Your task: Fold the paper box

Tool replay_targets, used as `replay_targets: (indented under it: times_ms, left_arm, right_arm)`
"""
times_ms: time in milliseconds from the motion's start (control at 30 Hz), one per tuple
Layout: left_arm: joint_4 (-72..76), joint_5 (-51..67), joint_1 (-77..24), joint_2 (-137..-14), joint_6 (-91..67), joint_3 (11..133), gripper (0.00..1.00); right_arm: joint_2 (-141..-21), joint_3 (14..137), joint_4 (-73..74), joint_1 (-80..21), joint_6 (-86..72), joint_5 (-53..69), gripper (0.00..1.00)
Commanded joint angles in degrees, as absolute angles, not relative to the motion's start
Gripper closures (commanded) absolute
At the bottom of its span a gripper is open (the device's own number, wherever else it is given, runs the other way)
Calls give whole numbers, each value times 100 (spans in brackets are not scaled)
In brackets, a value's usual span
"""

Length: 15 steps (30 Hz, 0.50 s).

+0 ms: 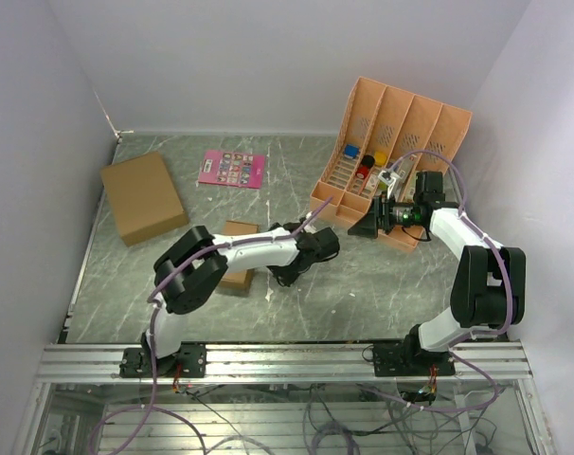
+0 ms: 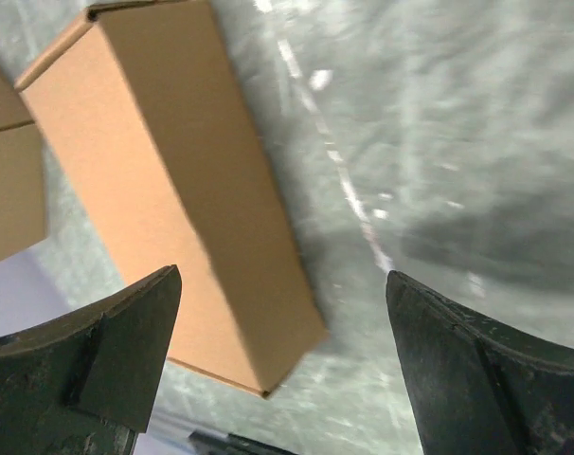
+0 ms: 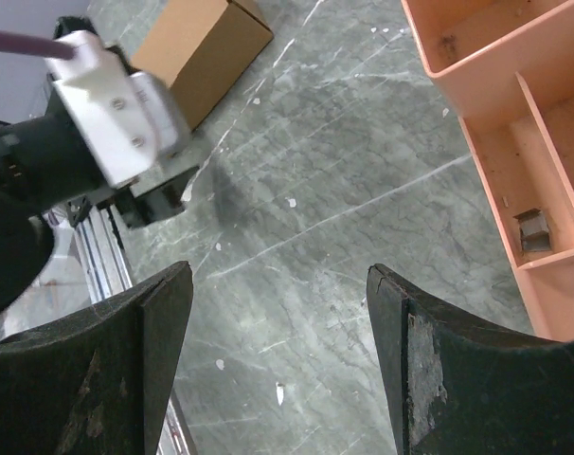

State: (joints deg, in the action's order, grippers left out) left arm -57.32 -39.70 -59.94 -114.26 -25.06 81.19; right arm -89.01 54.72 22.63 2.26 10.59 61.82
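Note:
The paper box is a small oblong brown carton lying closed on the table, partly hidden by my left arm. In the left wrist view it lies ahead of the open jaws, apart from both fingers. My left gripper is open and empty just right of it, and shows in its own view. My right gripper is open and empty over bare table in front of the organizer, and shows in its own view. The carton shows far off in the right wrist view.
A larger brown cardboard box lies at the back left, its edge in the left wrist view. A pink card lies behind the carton. An orange slotted organizer holding small items stands at the right.

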Motion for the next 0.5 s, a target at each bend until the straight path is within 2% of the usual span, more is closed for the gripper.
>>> replay_targets:
  times_ms: [0, 133, 233, 333, 467]
  left_arm:
    - [-4890, -3059, -6169, -10692, -2344, 8039, 1]
    - [-4231, -2348, -6211, -9680, -2349, 7540, 1]
    - [-3346, -1703, -5772, -8578, -2405, 6772, 3]
    - [-2285, -371, -4385, -7391, -2595, 5712, 13]
    - [-1465, 880, -2530, -6317, -2881, 4553, 15]
  right_arm:
    - [-8908, 5607, 2320, 305, 1138, 6282, 27]
    - [-8882, 5625, 2419, 302, 1311, 6254, 27]
    - [-8864, 5650, 2566, 290, 1625, 6276, 27]
    - [-8855, 5617, 2596, 262, 1773, 6414, 35]
    - [-8790, 5550, 2502, 184, 1792, 6472, 46]
